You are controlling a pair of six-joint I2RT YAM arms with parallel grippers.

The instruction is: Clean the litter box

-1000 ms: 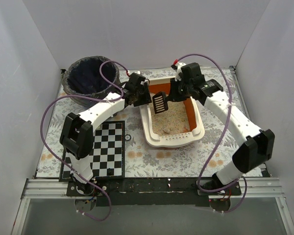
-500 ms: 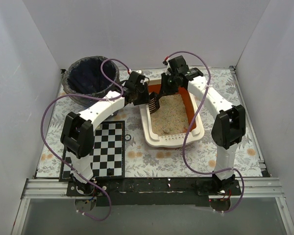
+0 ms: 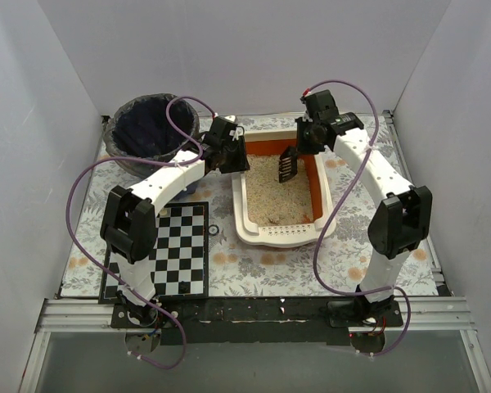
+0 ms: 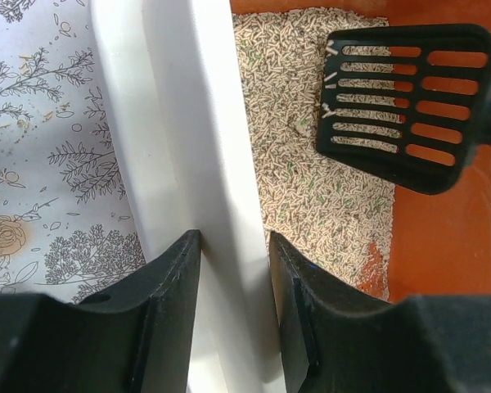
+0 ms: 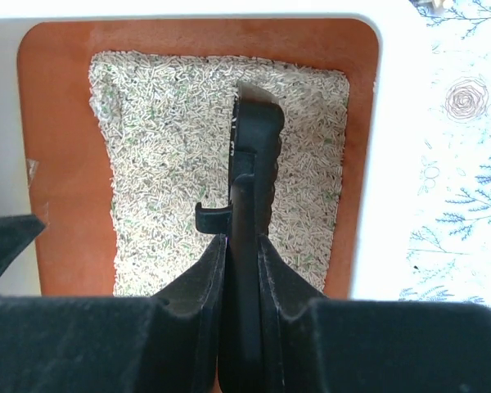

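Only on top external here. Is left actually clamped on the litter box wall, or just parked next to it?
Observer: Clamped, going by the left wrist view. The left gripper straddles the litter box side wall, one finger outside and one inside, both against it.
Operator: Right's hold on the scoop?
Observer: In the right wrist view, the right gripper is shut on the scoop handle, with the blade edge-on over the litter.
Operator: Anything in the scoop?
Observer: No clump that I can see. In the left wrist view its slots show straight through to litter and the orange floor.
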